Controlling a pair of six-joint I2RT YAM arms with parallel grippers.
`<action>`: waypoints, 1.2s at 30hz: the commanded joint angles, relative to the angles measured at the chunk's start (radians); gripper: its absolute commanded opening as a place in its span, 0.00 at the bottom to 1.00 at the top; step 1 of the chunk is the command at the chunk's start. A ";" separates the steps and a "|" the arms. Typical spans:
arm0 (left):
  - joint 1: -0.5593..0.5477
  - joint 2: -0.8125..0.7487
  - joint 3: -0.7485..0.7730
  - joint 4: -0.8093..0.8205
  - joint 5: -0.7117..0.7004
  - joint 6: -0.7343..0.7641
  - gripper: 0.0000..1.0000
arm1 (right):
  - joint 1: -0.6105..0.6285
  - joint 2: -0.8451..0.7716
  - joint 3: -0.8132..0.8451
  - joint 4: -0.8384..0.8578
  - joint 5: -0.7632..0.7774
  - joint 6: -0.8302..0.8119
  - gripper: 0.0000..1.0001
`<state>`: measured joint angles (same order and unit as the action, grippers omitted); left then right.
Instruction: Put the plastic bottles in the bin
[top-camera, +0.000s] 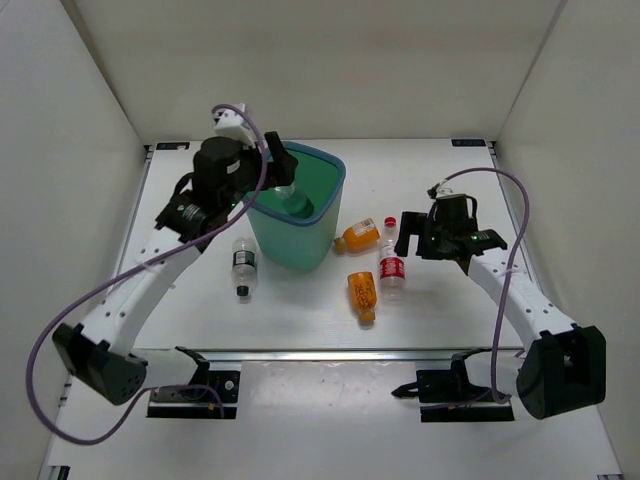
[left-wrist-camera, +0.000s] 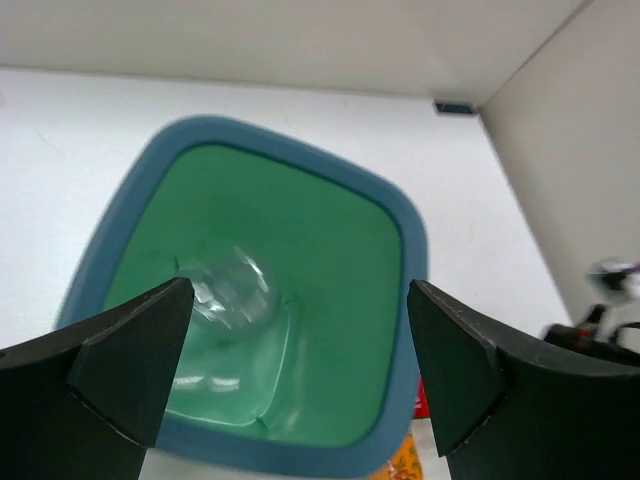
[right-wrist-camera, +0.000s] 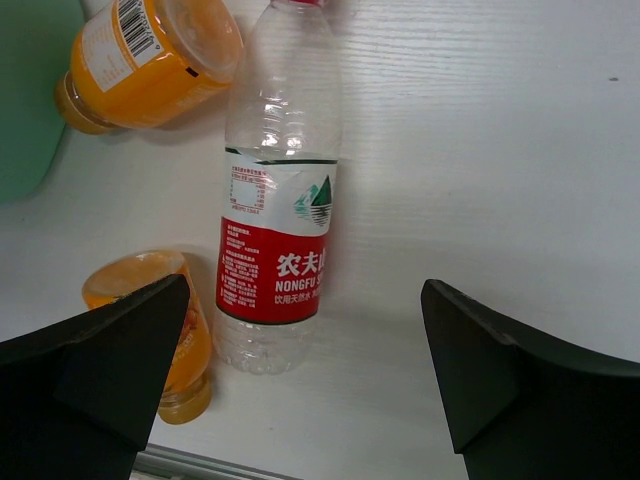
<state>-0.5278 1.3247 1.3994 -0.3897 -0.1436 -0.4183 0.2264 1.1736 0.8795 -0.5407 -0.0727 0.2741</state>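
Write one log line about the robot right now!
left gripper: open above bin | bin: one clear bottle inside | right gripper: open over red-label bottle | on table: black-capped bottle, two orange bottles

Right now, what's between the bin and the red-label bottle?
One orange bottle, lying on its side, sits between the bin and the red-label bottle. The top view shows it, and the right wrist view does too.
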 joint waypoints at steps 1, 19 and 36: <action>-0.001 -0.145 -0.010 -0.026 -0.027 0.015 0.99 | 0.030 0.046 -0.002 0.085 0.020 0.023 0.99; 0.238 -0.574 -0.444 -0.511 -0.203 -0.197 0.99 | 0.050 0.317 -0.062 0.183 0.050 0.112 0.57; 0.267 -0.558 -0.675 -0.364 0.012 -0.280 0.99 | 0.333 0.101 0.530 0.385 0.196 -0.199 0.43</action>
<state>-0.2695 0.7708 0.7471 -0.8112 -0.1852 -0.6716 0.4675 1.2617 1.3155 -0.3477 0.1188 0.2001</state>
